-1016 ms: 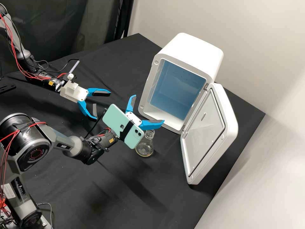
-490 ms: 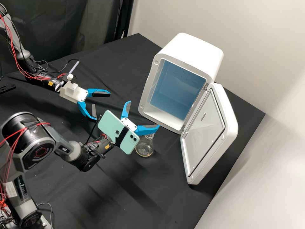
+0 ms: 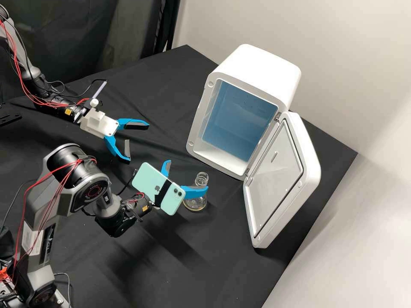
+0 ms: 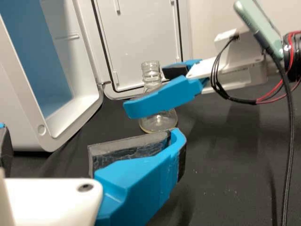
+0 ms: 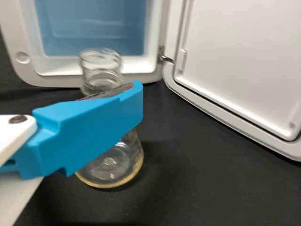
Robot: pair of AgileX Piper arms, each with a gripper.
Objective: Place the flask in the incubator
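Now lowered, the right jaws gape wide beside the flask (image 3: 196, 202).

There was one incubator (image 3: 257, 68), with one door (image 3: 282, 179). One flask (image 3: 198, 196) stood just in front of the incubator. There were two grippers on one bench (image 3: 180, 261): the right gripper (image 3: 187, 174) near the incubator, the left gripper (image 3: 138, 142) farther from it. Each had two blue fingers, four in all. One green phone (image 3: 156, 188) sat behind the right gripper.
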